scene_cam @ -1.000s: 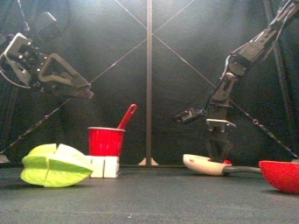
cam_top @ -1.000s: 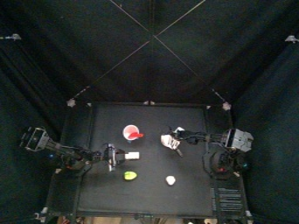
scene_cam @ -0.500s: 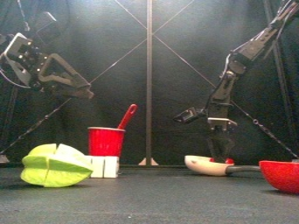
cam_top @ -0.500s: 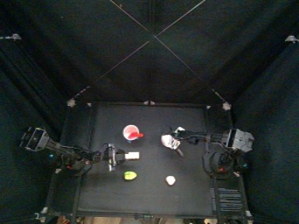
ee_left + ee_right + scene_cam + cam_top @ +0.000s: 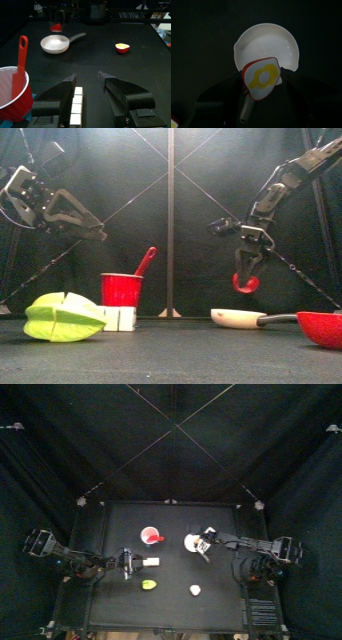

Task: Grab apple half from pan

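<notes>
Desk: black, carries everything below.
Right arm: comes in from the right, its right hand raised above the pan.
Left arm: rests at the desk's left side; the left hand stands with a wide gap between its two sides, nothing between them, over a row of white blocks.
Red cup: upright beside the blocks, with a red handle slanting out of it.
Green fruit piece: at the desk's front left.
Pan: white and shallow, on the desk directly beneath the right hand; its handle runs level toward the right in the front view.
Apple half: gripped in the right hand, lifted clear of the pan.
Apple half, axis: long axis lies roughly level in the front view.
Apple half, views: the right wrist view alone shows the yellow cut face ringed with red; the front view shows only a red curve.
</notes>
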You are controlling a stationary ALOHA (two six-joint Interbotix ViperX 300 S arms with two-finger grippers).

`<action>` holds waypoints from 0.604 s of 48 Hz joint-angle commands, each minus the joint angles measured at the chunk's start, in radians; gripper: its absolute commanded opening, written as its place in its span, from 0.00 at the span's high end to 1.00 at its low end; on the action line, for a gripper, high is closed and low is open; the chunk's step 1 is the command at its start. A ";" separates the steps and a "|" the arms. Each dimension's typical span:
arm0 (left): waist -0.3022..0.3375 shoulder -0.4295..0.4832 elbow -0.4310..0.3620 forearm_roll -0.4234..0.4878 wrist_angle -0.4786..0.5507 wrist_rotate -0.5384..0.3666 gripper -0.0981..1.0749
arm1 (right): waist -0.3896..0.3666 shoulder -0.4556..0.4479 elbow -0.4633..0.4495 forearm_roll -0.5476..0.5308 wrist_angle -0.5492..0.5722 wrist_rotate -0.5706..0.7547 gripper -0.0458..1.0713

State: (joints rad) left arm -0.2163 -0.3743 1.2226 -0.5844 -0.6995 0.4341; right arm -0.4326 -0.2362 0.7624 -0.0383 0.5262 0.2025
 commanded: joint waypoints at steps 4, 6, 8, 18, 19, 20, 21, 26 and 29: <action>0.000 0.000 -0.025 0.000 -0.005 0.000 0.23 | 0.002 -0.115 0.051 0.058 -0.107 0.002 0.40; 0.000 0.000 -0.025 0.000 -0.005 0.000 0.23 | 0.005 -0.137 0.067 0.074 -0.130 0.002 0.40; 0.000 0.000 -0.025 0.000 -0.005 0.000 0.23 | 0.009 -0.153 0.084 0.087 -0.152 0.000 0.40; 0.002 0.000 -0.025 0.002 -0.005 0.002 0.23 | 0.046 -0.225 0.161 0.126 -0.267 0.005 0.40; 0.002 0.000 -0.025 0.002 -0.005 0.002 0.23 | 0.051 -0.229 0.167 0.129 -0.281 0.003 0.40; 0.000 0.000 -0.025 0.003 -0.005 0.000 0.23 | 0.054 -0.233 0.173 0.133 -0.295 0.003 0.40; 0.002 0.000 -0.025 0.002 -0.005 0.000 0.23 | 0.055 -0.236 0.178 0.137 -0.307 0.003 0.40; 0.002 0.000 -0.025 0.002 -0.005 0.000 0.23 | 0.066 -0.244 0.201 0.147 -0.385 0.005 0.40; 0.002 0.000 -0.026 0.002 -0.005 0.002 0.23 | 0.078 -0.244 0.210 0.163 -0.428 0.005 0.40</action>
